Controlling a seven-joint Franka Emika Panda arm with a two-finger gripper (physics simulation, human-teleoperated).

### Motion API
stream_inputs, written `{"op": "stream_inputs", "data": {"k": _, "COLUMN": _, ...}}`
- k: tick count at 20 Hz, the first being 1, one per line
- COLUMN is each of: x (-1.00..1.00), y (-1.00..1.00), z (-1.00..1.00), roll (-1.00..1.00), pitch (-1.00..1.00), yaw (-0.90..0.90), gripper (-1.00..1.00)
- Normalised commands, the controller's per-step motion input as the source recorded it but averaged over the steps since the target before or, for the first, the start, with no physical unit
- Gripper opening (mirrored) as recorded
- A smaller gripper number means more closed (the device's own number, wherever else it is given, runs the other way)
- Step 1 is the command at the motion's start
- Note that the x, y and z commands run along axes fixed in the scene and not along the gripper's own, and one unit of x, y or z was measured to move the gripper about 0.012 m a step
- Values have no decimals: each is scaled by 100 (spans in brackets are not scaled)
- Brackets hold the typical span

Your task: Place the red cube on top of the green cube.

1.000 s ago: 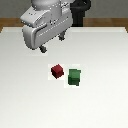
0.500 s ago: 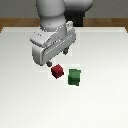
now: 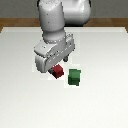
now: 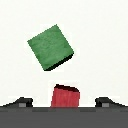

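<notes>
The red cube [image 3: 59, 72] lies on the white table [image 3: 22, 102], with the slightly larger green cube [image 3: 74, 76] close beside it on the exterior view's right, a small gap between them. My gripper [image 3: 55, 68] hangs low right over the red cube and partly hides it. In the wrist view the red cube [image 4: 65, 96] sits between the two spread fingertips [image 4: 22, 102], untouched, and the green cube [image 4: 50, 47] lies beyond it, turned at an angle. The gripper [image 4: 64, 103] is open and empty.
The arm's white body [image 3: 60, 20] rises behind the cubes. The table's far edge meets a brown floor [image 3: 15, 24] at the back.
The gripper has come down and toward the cubes, from well above and behind them to just over the red cube. The cubes have not moved.
</notes>
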Motion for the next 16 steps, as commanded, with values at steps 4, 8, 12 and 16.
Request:
{"op": "stream_inputs", "data": {"k": 4, "x": 0, "y": 0, "z": -75, "roll": 0, "pitch": 0, "yaw": 0, "gripper": 100}}
{"op": "stream_inputs", "data": {"k": 8, "x": 0, "y": 0, "z": -25, "roll": 0, "pitch": 0, "yaw": 0, "gripper": -100}}
{"op": "stream_inputs", "data": {"k": 12, "x": 0, "y": 0, "z": 0, "roll": 0, "pitch": 0, "yaw": 0, "gripper": -100}}
{"op": "stream_inputs", "data": {"k": 16, "x": 0, "y": 0, "z": 25, "roll": 0, "pitch": 0, "yaw": 0, "gripper": -100}}
